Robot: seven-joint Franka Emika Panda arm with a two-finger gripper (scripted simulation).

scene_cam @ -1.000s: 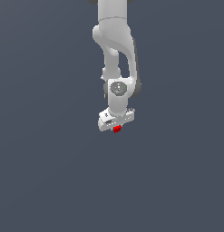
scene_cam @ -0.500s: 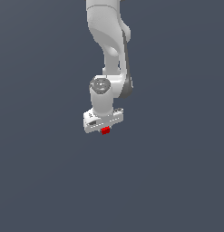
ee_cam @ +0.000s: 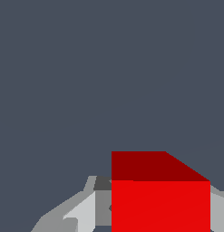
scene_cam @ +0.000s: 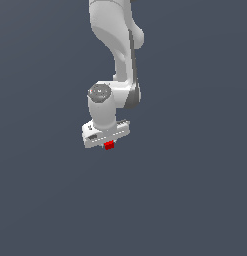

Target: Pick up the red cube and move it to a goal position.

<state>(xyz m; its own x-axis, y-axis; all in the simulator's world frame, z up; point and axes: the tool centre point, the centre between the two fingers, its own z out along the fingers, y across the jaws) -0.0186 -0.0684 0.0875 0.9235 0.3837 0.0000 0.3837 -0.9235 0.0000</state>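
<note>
Red cube (scene_cam: 109, 145) sits right under the white claw (scene_cam: 108, 145), tucked up against the underside of the hand, only a small bit of it poking out below in the exterior view. Wrist view: cube (ee_cam: 160, 199) fills the near part of the pic, w/ a grey finger (ee_cam: 79, 213) flush on one side and a sliver of another finger at its opposite side. So the claw is clamped on the cube, jaws pressing it from two opposite faces. Cube reads as square to the fingers, not skewed; no long axis to speak of, it's a cube.

Key relation: cube is betw. the fingertips, directly below the palm, so wherever the arm (scene_cam: 117, 45) goes the cube goes. Nothing to line up on the grasp side.

Arm comes down from the top of the exterior view, wrist pointing down, hand tilted a little. Background is flat dark grey (scene_cam: 195, 200) all round; prob. the cube is off the floor, but no shadow or edge shows, so can't tell height for sure.

No goal marker visible in either view, so which way the goal lies from the cube can't be told. Judgement: pick looks done, carry to goal is the step in hand. Risk: slip if grip is shallow.
</note>
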